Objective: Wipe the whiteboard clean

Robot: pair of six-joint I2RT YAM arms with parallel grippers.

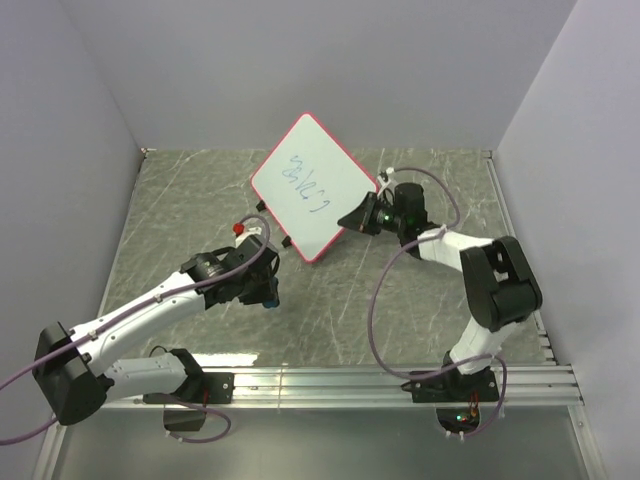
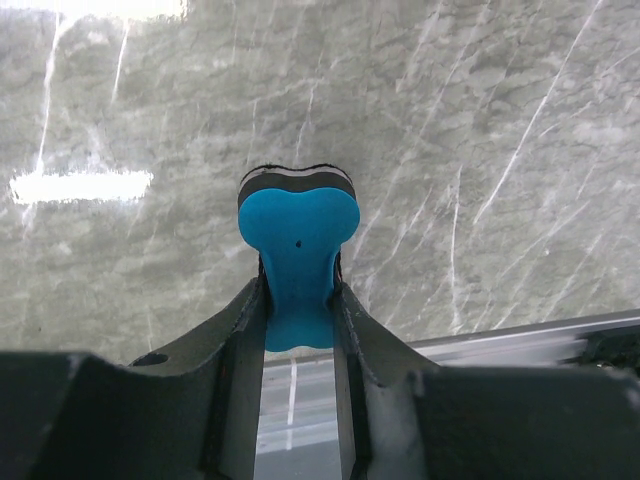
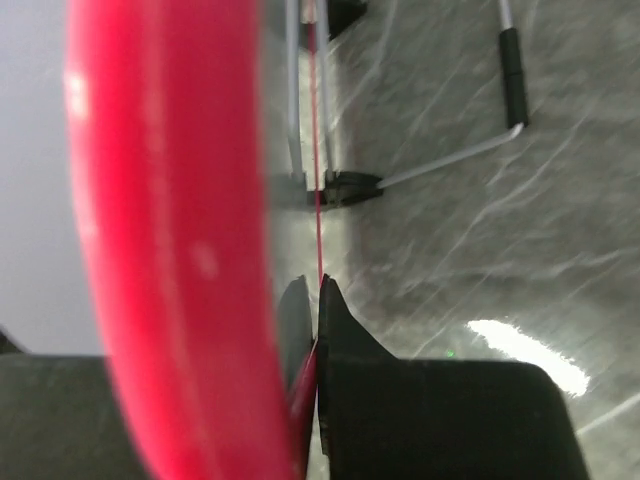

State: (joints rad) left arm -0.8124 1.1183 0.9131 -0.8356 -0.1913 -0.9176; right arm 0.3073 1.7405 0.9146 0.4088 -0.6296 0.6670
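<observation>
Top external view: shows the whiteboard [image 1: 312,188] toward the far middle of the table [image 1: 180,190], tipped up on its stand, with the writing face turned up and toward the near side. Finds the right fingers [image 1: 355,220] clenched on the board's right edge; confirms it in the right wrist view, with the thin red rim [image 3: 170,250] pinched between them. Finds the left fingers [image 1: 265,290] grasping the blue eraser [image 2: 298,230] around its narrow waist, just near-left of the board's lowest corner, over bare table and apparently not yet touching the board.

Points, as a judgement, to the approach before the first wipe. To do it well:
- Raise the eraser and turn its dark pad flat against the white face, not edge-on.
- Start at one end of the blue scribble [image 1: 305,185] and sweep along it in overlapping passes.
- Press lightly and push toward the gripped edge, since a shove across the face would probably swing or slide the board.
- Keep the right grip firm throughout.

Looks small, rectangular and round-cornered, white inside a pink-red rim. Carries one line of blue writing running diagonally across the middle, seemingly unwiped. Stands on thin wire legs with small black feet [image 3: 350,187].
</observation>
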